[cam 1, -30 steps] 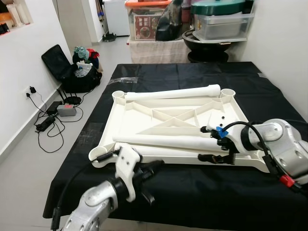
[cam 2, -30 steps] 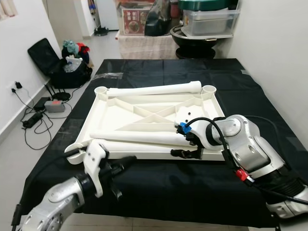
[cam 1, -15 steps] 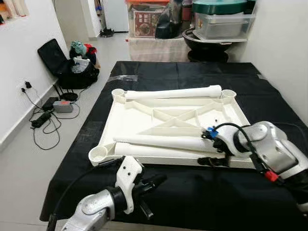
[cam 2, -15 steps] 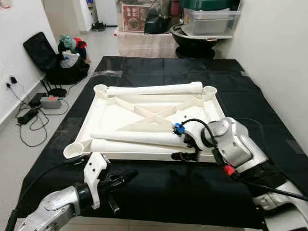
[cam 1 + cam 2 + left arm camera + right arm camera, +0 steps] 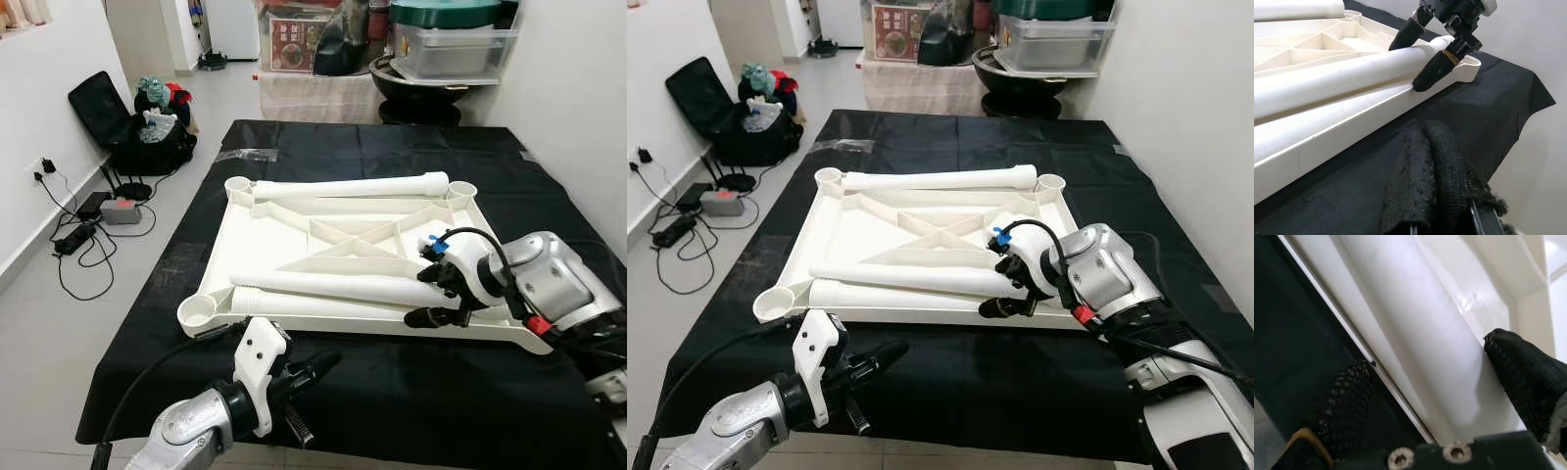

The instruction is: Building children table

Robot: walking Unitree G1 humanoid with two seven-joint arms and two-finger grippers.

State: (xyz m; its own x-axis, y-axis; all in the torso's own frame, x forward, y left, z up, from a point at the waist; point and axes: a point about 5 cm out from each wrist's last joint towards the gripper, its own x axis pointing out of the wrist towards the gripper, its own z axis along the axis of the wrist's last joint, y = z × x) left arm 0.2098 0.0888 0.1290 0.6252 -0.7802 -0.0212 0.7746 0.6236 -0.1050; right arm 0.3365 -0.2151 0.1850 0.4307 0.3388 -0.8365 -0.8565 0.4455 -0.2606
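Observation:
A white plastic tabletop [image 5: 257, 245] lies upside down on the black-covered table [image 5: 411, 392]. One white leg [image 5: 343, 186] rests along its far edge. Two more lie near the front: the upper leg [image 5: 333, 287] and a lower one [image 5: 323, 309] against the rim. My right gripper [image 5: 431, 293] is open and straddles the right end of the upper leg [image 5: 1420, 333]. One finger [image 5: 1518, 367] touches the leg; the other finger [image 5: 1347, 406] sits outside the rim. My left gripper [image 5: 328, 358] hovers low over the cloth at the front edge, fingers [image 5: 1444, 161] pressed together, shut on nothing.
A black bag with toys [image 5: 137, 127] and a power strip with cables [image 5: 93, 220] lie on the floor to the left. Storage boxes and a black basin [image 5: 441, 59] stand behind the table. A white wall [image 5: 588, 108] runs close along the right.
The view has shifted as my head moved. My right gripper stays at the end of the upper leg; my left gripper still hovers by the front edge.

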